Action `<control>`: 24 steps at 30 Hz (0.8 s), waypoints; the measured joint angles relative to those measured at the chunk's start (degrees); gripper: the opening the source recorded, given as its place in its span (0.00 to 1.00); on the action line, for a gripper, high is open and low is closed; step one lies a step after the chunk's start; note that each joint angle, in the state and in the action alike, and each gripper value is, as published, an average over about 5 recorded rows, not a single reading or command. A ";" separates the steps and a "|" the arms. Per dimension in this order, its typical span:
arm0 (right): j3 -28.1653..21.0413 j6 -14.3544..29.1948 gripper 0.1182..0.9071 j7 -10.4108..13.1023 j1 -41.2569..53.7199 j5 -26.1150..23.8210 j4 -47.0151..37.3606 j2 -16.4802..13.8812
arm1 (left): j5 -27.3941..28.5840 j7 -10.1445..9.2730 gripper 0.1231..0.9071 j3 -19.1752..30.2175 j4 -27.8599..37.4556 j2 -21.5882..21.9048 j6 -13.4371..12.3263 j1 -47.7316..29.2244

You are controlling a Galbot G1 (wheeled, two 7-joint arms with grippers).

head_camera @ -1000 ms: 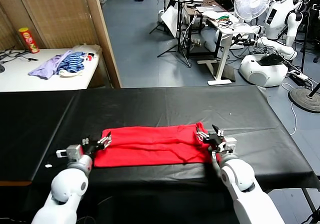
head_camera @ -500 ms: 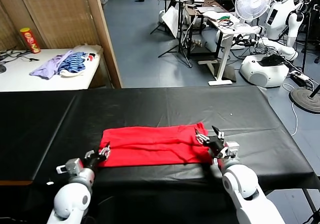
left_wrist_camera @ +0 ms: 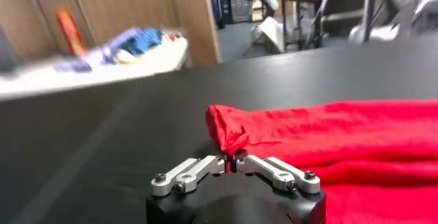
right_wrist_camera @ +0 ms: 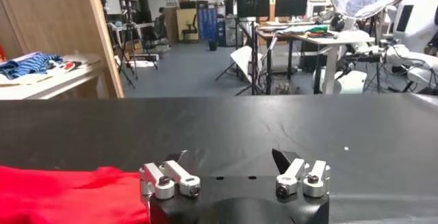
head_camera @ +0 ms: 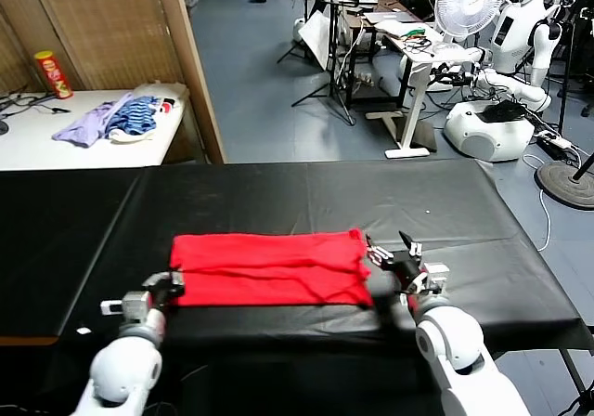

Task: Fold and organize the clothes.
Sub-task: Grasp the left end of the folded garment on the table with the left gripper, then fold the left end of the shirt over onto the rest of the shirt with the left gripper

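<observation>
The clothes, a bright red T-shirt [head_camera: 269, 268], lie folded into a long flat strip on the black table [head_camera: 306, 198]. My left gripper [head_camera: 171, 284] sits at the strip's left end, near the front edge. In the left wrist view this gripper [left_wrist_camera: 229, 162] is shut, and a bunched corner of the red T-shirt [left_wrist_camera: 328, 143] is pinched between its tips. My right gripper [head_camera: 394, 256] stands open just off the strip's right end. The right wrist view shows its fingers [right_wrist_camera: 230, 155] spread over bare black cloth, with the red T-shirt [right_wrist_camera: 61, 194] off to one side.
A white side table [head_camera: 37, 142] at the back left holds a pile of purple and blue-striped garments [head_camera: 116, 119] and a red can [head_camera: 53, 72]. A wooden screen [head_camera: 111, 26] stands behind it. A fan, desks and other robots fill the room beyond.
My left gripper has shut on the shirt's left corner and drawn back leftward. The whole red strip slid left with it. The right gripper stayed open, and the cloth has left it.
</observation>
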 joint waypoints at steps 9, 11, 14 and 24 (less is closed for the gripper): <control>0.22 -0.65 0.86 0.29 -1.23 -0.81 2.60 0.87 | -0.70 -2.28 0.05 -1.78 -2.17 8.91 3.06 1.00; 0.51 -0.69 0.86 0.36 -1.72 -1.16 2.97 1.18 | -3.51 -3.40 0.05 -0.17 -4.61 8.33 4.60 0.70; 1.15 -0.71 0.86 0.44 -2.52 -1.67 3.32 1.66 | -8.38 -4.91 0.05 3.83 -8.46 6.15 6.19 -0.32; 3.28 -0.93 0.86 0.56 -3.73 -2.51 3.40 2.37 | -20.53 -6.18 0.05 17.15 -11.19 -5.98 8.09 -6.04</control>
